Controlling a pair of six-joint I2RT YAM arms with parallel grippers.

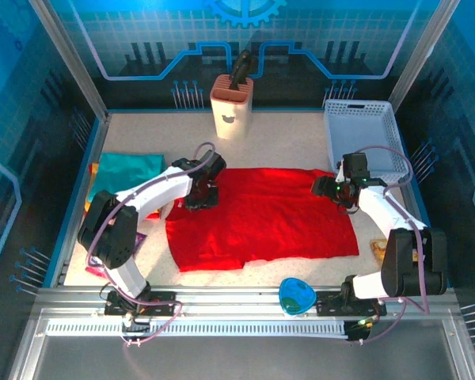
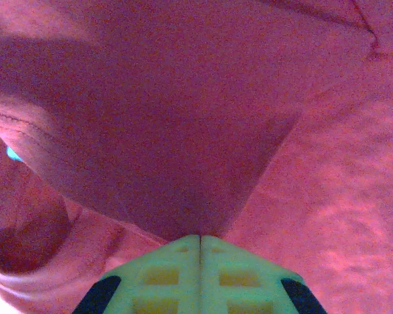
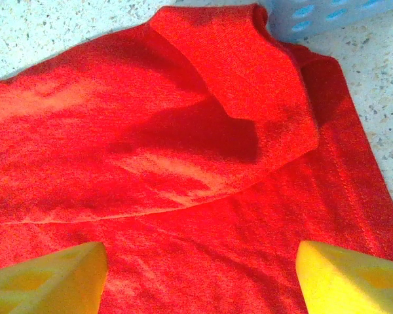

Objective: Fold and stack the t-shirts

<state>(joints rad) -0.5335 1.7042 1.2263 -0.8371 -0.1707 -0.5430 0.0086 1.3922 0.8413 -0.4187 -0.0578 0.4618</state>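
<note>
A bright red t-shirt (image 1: 261,218) lies spread flat across the middle of the table. My left gripper (image 1: 199,198) is at its upper left corner. In the left wrist view the jaws (image 2: 200,237) are pressed together and a tented fold of the red cloth (image 2: 183,118) runs into their tips. My right gripper (image 1: 330,190) hovers over the shirt's right end. It (image 3: 200,268) stands wide open above the cloth (image 3: 183,131), where a sleeve flap is folded inward. A folded teal t-shirt (image 1: 127,170) lies at the far left, with an orange-yellow edge (image 1: 93,169) showing under it.
A light blue-grey mesh basket (image 1: 364,138) stands at the back right, its corner close to the right gripper (image 3: 327,13). A beige knife block (image 1: 231,107) stands at the back centre. A blue object (image 1: 297,297) sits at the front edge between the arm bases.
</note>
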